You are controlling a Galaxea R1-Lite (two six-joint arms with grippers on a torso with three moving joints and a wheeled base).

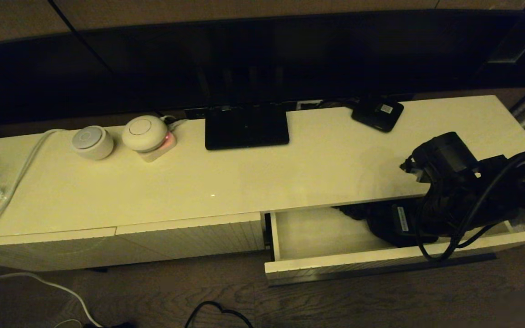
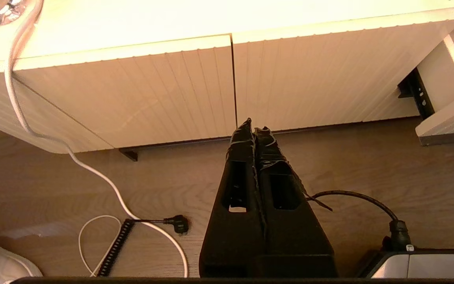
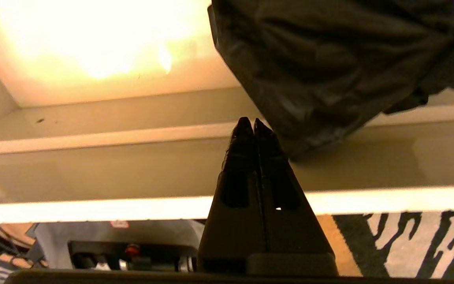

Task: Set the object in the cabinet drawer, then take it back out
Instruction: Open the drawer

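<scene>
The cabinet drawer stands pulled open at the right end of the cream cabinet; its inner wall shows in the right wrist view. The black folding umbrella lies inside it with its bunchy fabric loose. My right arm reaches down over the drawer and hides part of the umbrella. My right gripper is shut with nothing between its fingers, its tips just beside the fabric's edge. My left gripper is shut and empty, well above the floor, facing the closed ribbed fronts.
On the cabinet top are a flat black stand, a small black box with a white label, two round white devices and a white cable. Cables and a plug lie on the wooden floor.
</scene>
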